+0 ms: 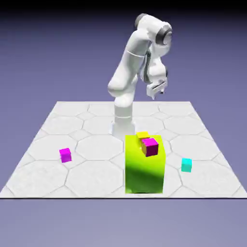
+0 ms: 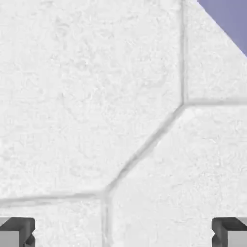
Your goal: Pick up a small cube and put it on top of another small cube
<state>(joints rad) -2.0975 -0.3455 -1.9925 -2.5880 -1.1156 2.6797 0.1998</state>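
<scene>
Exterior view. The white arm [image 1: 132,62] stands folded at the far edge of the desk [image 1: 72,120], its gripper [image 1: 156,89] held high above the tiles and carrying nothing. The small cyan cube [image 1: 186,164] rests alone on the desk toward this view's right, near the front, just beside but apart from the tall yellow-green block [image 1: 144,169]. On top of that block sit a yellow small cube [image 1: 142,135] and a magenta small cube [image 1: 150,146], touching each other. A second magenta cube [image 1: 65,155] lies well apart on this view's left.

Hand view. Only pale hexagonal tiling [image 2: 96,96] and a corner of the violet backdrop [image 2: 229,19] appear; no cube is in sight. The two grey finger tips [image 2: 17,231] sit at the lower corners, so the jaws stand fully open with nothing between them.

Step in hand, as judged: the approach to the cyan cube. To do it well, the hand should first travel until the cube shows centred between the finger tips, then turn so that the fingers face two opposite flat sides, not the corners. The descent should be straight and keep clear of the tall block, whose nearness leaves little room on that side. The jaws should close only once the fingers straddle the cube.
</scene>
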